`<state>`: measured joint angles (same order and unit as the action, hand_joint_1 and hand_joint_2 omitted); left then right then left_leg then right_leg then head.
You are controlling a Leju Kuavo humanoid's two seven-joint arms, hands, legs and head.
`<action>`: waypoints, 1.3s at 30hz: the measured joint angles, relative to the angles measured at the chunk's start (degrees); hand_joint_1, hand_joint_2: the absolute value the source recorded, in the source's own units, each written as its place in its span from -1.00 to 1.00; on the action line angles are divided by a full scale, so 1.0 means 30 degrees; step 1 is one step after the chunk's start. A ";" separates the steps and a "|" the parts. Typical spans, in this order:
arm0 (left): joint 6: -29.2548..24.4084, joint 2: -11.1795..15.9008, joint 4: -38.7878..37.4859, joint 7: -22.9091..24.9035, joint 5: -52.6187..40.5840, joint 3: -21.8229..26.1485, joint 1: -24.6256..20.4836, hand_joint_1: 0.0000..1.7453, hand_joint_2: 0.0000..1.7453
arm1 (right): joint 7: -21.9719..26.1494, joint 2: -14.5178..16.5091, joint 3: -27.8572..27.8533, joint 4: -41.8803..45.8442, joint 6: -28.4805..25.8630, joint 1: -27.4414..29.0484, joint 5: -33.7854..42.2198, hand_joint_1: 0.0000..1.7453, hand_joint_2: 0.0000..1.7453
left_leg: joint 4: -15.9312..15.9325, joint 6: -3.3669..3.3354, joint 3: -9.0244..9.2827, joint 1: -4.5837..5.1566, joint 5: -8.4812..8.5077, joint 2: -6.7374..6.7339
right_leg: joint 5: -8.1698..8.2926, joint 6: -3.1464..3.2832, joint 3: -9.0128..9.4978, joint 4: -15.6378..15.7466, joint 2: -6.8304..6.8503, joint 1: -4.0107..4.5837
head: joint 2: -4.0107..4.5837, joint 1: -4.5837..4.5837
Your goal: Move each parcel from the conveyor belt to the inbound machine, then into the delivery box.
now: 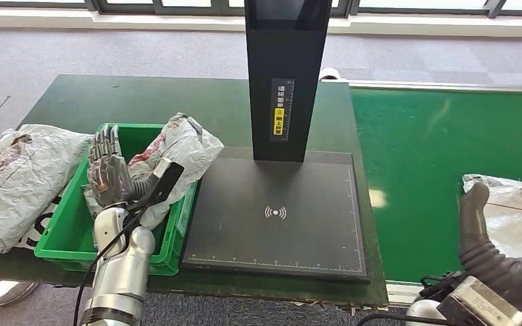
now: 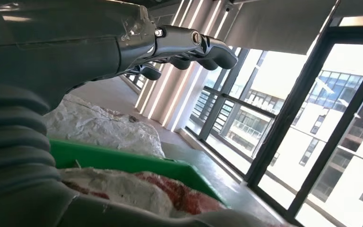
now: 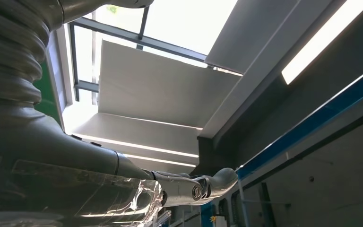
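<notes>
Landmark: black flat scanner plate with upright black post (image 1: 279,217), on the dark green table (image 1: 68,95).

Left of the plate, touching its edge: green plastic crate (image 1: 68,234). A crumpled white-and-red plastic parcel (image 1: 183,146) lies in the crate, draped over its plate-side rim.

Left hand (image 1: 109,170) hovers over the crate, fingers extended and apart, gripping nothing.

Second crumpled white parcel (image 1: 20,180) lies left of the crate, on the table.

Right of the plate: green conveyor belt (image 1: 435,156), carrying a white plastic parcel (image 1: 516,210). Right hand (image 1: 479,224) rests against this parcel; grip cannot be told.

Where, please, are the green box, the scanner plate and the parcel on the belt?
green box (image 1: 60,248), head view, front rim.
scanner plate (image 1: 275,212), head view, the round symbol at its middle.
parcel on the belt (image 1: 520,217), head view, its crinkled top.
</notes>
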<state>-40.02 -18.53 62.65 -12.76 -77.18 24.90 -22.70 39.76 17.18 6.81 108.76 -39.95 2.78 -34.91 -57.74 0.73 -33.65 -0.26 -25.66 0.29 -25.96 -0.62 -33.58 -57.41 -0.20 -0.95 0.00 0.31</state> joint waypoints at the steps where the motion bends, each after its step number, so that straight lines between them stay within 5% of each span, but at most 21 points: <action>1: -0.0002 -0.0049 0.0452 -0.1018 0.1102 0.0195 0.0084 -1.00 -1.00 | 0.0000 0.0000 -0.0102 -0.0217 0.0000 -0.0018 -0.0193 -1.00 1.00 | 0.0000 0.0002 -0.0002 -0.0003 -0.0002 -0.0005 | 0.0000 0.0000 -0.0004 -0.0001 -0.0006 0.0005 | 0.0000 -0.0002; 5: -0.0029 -0.0202 0.2940 -0.6915 0.9861 0.0879 0.0563 -1.00 -1.00 | -0.0013 0.0018 -0.2292 -0.2579 0.0000 -0.0498 -0.2459 -1.00 1.00 | 0.0000 0.0009 0.0007 -0.0011 -0.0011 -0.0007 | -0.0004 0.0003 -0.0005 0.0007 -0.0009 0.0010 | 0.0000 -0.0007; 7: -0.0029 -0.0306 0.3829 -0.8533 1.4593 0.0348 0.1285 -1.00 -1.00 | -0.0009 -0.0064 -0.4534 -0.4845 0.0002 -0.1678 -0.4025 -1.00 1.00 | -0.0001 0.0006 0.0023 -0.0013 -0.0010 -0.0002 | -0.0004 0.0001 0.0013 0.0017 -0.0003 0.0011 | 0.0000 -0.0013; 11: 0.0195 -0.0204 0.6008 -0.9120 2.0292 -0.2874 0.2849 -1.00 -1.00 | -0.0160 -0.1364 -0.9075 -1.1234 0.0013 -0.4512 -0.4652 -1.00 1.00 | -0.0037 -0.0062 -0.0062 -0.0005 0.0036 0.0122 | 0.0028 -0.0050 0.0013 0.0038 0.0131 0.0007 | 0.0000 -0.0004; 15: 0.1508 0.0254 0.8259 -0.9153 2.3611 -0.5812 0.4160 -1.00 -1.00 | -0.1809 -0.2730 -1.3927 -1.5617 0.0005 -0.6838 -1.0049 -1.00 1.00 | -0.0050 -0.0119 -0.0100 0.0037 0.0075 0.0210 | 0.0050 -0.0087 0.0008 0.0040 0.0206 -0.0033 | 0.0000 0.0000; 19: 0.3769 0.0437 0.9868 -0.9151 2.5341 -0.7439 0.4915 -1.00 -1.00 | -0.4175 -0.3612 -1.7967 -1.7682 -0.0007 -0.8103 -1.4422 -1.00 1.00 | -0.0053 -0.0127 -0.0111 0.0044 0.0065 0.0214 | 0.0047 -0.0093 -0.0007 0.0042 0.0205 -0.0039 | 0.0000 -0.0002; 24: 0.7205 0.0452 1.1237 -0.9151 2.6726 -0.8077 0.5400 -1.00 -1.00 | -0.5993 -0.4769 -2.1095 -1.9555 -0.0007 -0.8793 -1.5600 -1.00 1.00 | -0.0049 -0.0118 -0.0115 0.0041 0.0050 0.0212 | 0.0039 -0.0099 -0.0010 0.0041 0.0206 -0.0035 | 0.0000 0.0000; 28: 0.8218 0.0444 1.1754 -0.9146 2.6997 -0.8119 0.5522 -1.00 1.00 | -0.6380 -0.5358 -2.2451 -2.0573 -0.0011 -0.9027 -1.5613 -1.00 1.00 | -0.0047 -0.0110 -0.0105 0.0039 0.0045 0.0176 | 0.0039 -0.0098 -0.0016 0.0039 0.0173 -0.0032 | 0.0000 0.0000; 34: 1.0999 0.0430 1.1927 -0.9137 2.8046 -0.8119 0.5769 -1.00 1.00 | -0.7787 -0.6397 -2.3748 -2.2349 -0.0015 -0.9250 -1.5669 -1.00 1.00 | -0.0047 -0.0113 -0.0102 0.0039 0.0049 0.0172 | 0.0040 -0.0099 -0.0003 0.0038 0.0177 -0.0035 | 0.0000 0.0000; 39: 1.1606 0.0430 1.1954 -0.9137 2.8283 -0.8119 0.5846 -1.00 1.00 | -0.8009 -0.6993 -2.4210 -2.3378 -0.0015 -0.9249 -1.5669 -1.00 1.00 | -0.0048 -0.0113 -0.0100 0.0040 0.0049 0.0168 | 0.0041 -0.0100 -0.0005 0.0038 0.0163 -0.0036 | 0.0000 0.0000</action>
<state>-5.20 -17.25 98.51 -40.17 7.67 0.55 -5.16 15.74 -3.80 -65.82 38.63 -40.00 -24.97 -81.92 -57.88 0.39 -33.95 -0.14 -25.52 0.79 -25.84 -0.92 -33.59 -57.30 0.29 -1.05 0.00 0.31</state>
